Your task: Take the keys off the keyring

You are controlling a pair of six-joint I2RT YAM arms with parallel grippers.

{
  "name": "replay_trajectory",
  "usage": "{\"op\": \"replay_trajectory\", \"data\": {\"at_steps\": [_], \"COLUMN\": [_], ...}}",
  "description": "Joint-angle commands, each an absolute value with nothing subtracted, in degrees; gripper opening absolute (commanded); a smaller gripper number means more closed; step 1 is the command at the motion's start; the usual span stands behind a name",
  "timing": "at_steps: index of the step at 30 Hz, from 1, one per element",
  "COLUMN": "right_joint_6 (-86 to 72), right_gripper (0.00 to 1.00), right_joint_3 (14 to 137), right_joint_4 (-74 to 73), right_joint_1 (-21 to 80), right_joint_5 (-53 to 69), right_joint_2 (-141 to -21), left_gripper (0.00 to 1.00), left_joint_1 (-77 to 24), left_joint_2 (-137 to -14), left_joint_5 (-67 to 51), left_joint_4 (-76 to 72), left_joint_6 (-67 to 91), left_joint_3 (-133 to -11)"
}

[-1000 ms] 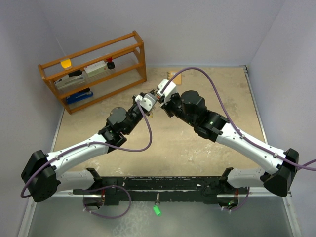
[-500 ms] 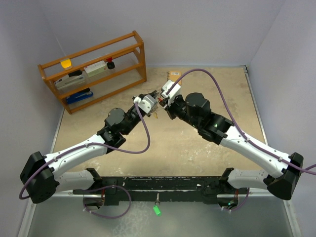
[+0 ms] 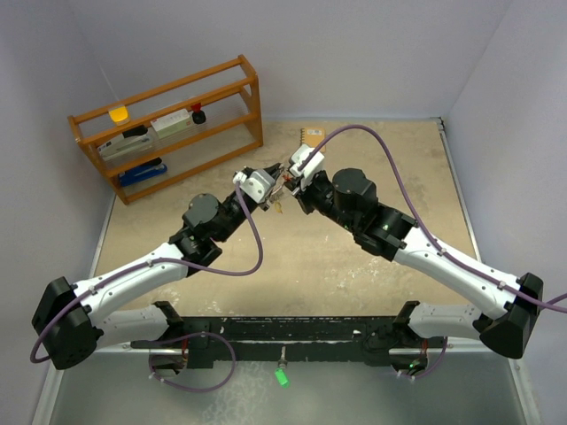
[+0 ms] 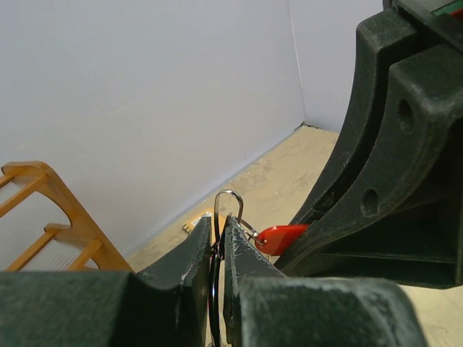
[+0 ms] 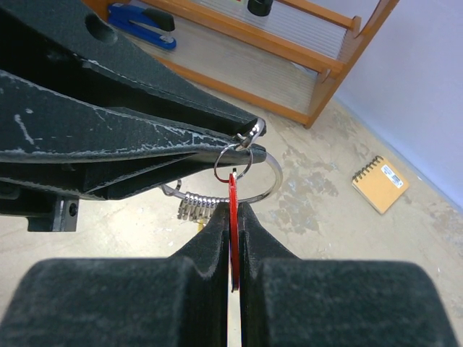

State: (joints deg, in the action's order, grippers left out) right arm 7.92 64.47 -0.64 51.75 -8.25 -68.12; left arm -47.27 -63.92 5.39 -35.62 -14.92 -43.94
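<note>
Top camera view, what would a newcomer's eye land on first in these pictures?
The two arms meet at mid-table: the left gripper pinches the keyring while the right gripper clamps the red key hanging on it. A bunch of small silver rings also hangs on the ring. A wooden rack stands at the far left, and a small orange notebook lies near the back wall.

From above, the keys [image 3: 277, 205] are too small to tell apart. At my right wrist, part of the keyring [image 5: 273, 172] runs behind my left fingers [image 5: 108, 148]. The red key [image 5: 233, 195] shows edge-on only, its lower part buried between my right fingers [image 5: 213, 242].
</note>
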Motion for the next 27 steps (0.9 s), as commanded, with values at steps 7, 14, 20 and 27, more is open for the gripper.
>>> {"op": "replay_trajectory", "data": {"at_steps": [7,14,20,27], "right_joint_6": [6.4,4.3,2.3,0.4], "right_gripper": [0.0,0.0,0.0,0.0], "right_joint_3": [60.7,61.7,62.6,62.8], "right_joint_4": [-17.4,-24.2,-29.5,-28.6], "right_joint_1": [51.4,51.3,51.3,51.2], "right_joint_5": [-18.6,-20.6,-21.2,-25.8], "right_joint_2": [-68.9,-69.8,-71.9,-72.3], "left_gripper": [0.0,0.0,0.0,0.0], "left_joint_1": [-46.0,-46.0,-46.1,-46.0], "left_joint_2": [-57.5,-58.2,-57.9,-57.0], "left_joint_5": [9.3,9.4,9.5,8.8], "left_joint_4": [-51.3,-51.6,-52.4,-52.0], "left_joint_6": [-17.9,-19.0,-19.9,-19.4], "left_joint_3": [-52.9,-54.7,-55.5,-55.3]}}
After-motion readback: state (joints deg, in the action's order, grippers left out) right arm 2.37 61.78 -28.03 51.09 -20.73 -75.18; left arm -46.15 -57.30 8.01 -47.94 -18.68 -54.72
